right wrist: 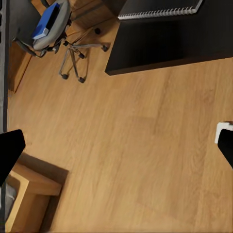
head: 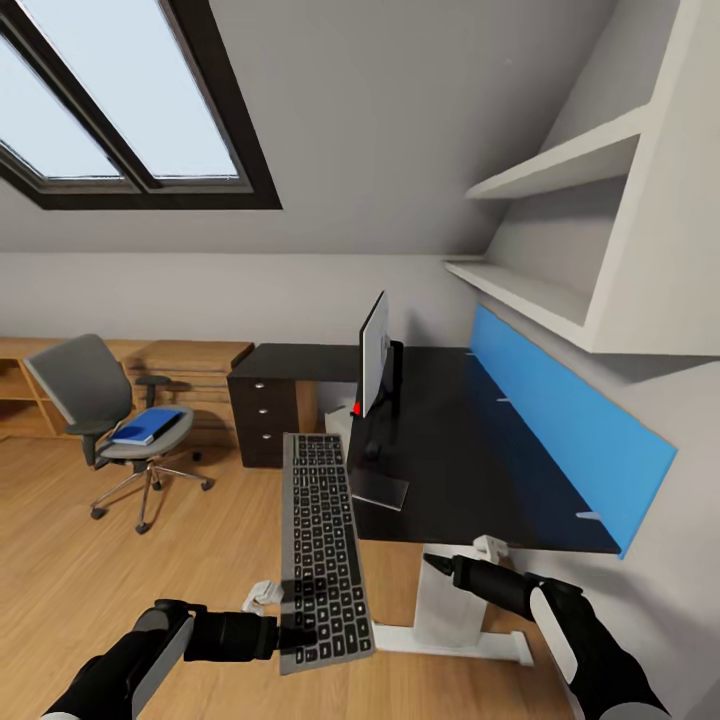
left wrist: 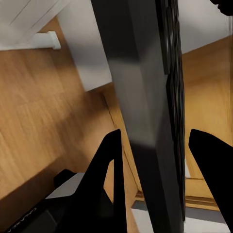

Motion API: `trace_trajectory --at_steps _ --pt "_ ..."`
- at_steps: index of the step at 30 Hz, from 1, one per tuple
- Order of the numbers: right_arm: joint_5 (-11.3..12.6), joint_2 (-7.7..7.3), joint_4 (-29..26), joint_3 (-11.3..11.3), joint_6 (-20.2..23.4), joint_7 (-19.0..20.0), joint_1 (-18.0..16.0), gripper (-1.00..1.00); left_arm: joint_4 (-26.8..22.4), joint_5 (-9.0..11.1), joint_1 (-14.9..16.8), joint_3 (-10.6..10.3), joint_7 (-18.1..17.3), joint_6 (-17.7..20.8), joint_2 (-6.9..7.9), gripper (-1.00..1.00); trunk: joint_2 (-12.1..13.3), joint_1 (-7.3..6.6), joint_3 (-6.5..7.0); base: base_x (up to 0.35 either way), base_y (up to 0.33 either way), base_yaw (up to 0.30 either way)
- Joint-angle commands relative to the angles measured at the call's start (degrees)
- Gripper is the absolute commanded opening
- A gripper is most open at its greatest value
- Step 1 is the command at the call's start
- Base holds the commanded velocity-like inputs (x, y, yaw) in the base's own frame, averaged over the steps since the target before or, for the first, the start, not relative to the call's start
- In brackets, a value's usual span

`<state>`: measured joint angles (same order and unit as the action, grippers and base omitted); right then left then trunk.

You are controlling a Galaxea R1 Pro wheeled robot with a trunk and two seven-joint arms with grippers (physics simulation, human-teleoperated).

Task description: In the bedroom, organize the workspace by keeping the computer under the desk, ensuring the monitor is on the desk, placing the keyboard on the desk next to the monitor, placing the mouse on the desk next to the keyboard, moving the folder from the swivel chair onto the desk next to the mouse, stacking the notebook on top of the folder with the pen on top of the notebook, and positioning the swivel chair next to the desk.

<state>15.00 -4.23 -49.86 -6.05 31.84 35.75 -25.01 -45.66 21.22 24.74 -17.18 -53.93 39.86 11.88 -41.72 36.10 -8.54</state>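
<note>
My left gripper (head: 292,636) is shut on the near end of the grey keyboard (head: 320,540), holding it in the air in front of the black desk (head: 480,470). In the left wrist view the keyboard (left wrist: 145,97) runs between both fingers (left wrist: 109,165). The monitor (head: 374,352) stands edge-on on the desk. A flat grey spiral-bound notebook (head: 381,490) lies at the desk's front edge and appears again in the right wrist view (right wrist: 160,9). The blue folder (head: 148,425) rests on the swivel chair (head: 95,400) at left. My right gripper (head: 437,568) is open and holds nothing.
A dark drawer cabinet (head: 268,410) stands left of the desk, and low wooden furniture (head: 190,365) lines the back wall. The blue panel (head: 570,420) and white shelves (head: 540,290) border the desk's right side. The white desk leg (head: 450,600) is on the floor.
</note>
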Motion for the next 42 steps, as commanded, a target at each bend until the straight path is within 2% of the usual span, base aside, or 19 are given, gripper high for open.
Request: trace_trajectory --at_steps 1,9,13,16,26,32,34,42 --pt "0.3 0.01 0.02 -0.1 0.42 0.62 -0.04 1.0 -0.01 0.23 0.04 -0.23 0.03 -0.12 0.06 -1.0 0.34 -0.21 0.09 0.0 0.0 0.0" --pt "0.29 -0.03 0.25 -0.1 0.48 5.06 -0.04 1.0 0.13 0.27 0.04 -0.23 -0.77 -3.58 0.1 -1.0 3.55 -1.97 1.52 0.0 0.0 0.0" --pt "0.29 -0.06 0.37 -0.1 0.55 6.73 -0.04 1.0 0.13 0.24 0.04 -0.22 -1.55 -3.84 0.14 -1.0 5.15 -2.84 2.24 0.0 0.0 0.0" --pt "0.19 -0.03 0.48 -0.05 0.58 9.69 -0.04 1.0 0.2 0.23 0.04 -0.22 -1.83 -3.91 0.17 -1.0 6.36 -3.5 2.78 0.0 0.0 0.0" --pt "0.18 -0.05 0.55 -0.01 0.67 14.01 -0.01 1.0 0.65 0.08 0.04 -0.22 -1.92 -3.99 0.36 -1.0 10.37 -5.7 4.58 0.0 0.0 0.0" --pt "0.13 -0.27 0.55 -0.01 0.73 20.12 0.04 1.0 0.72 0.07 0.04 -0.22 -1.99 -4.0 0.36 -1.0 12.77 -7.02 5.65 0.0 0.0 0.0" --pt "0.12 -0.42 0.55 -0.01 0.74 20.96 0.04 1.0 0.7 0.1 0.04 -0.22 -2.1 -4.0 0.35 -1.0 13.58 -7.46 6.01 0.0 0.0 0.0" --pt "0.19 -1.21 0.55 -0.01 0.76 22.42 0.05 1.0 1.31 0.12 0.04 -0.3 -6.55 -4.08 0.33 -1.0 16.79 -9.21 7.45 0.0 0.0 0.0"
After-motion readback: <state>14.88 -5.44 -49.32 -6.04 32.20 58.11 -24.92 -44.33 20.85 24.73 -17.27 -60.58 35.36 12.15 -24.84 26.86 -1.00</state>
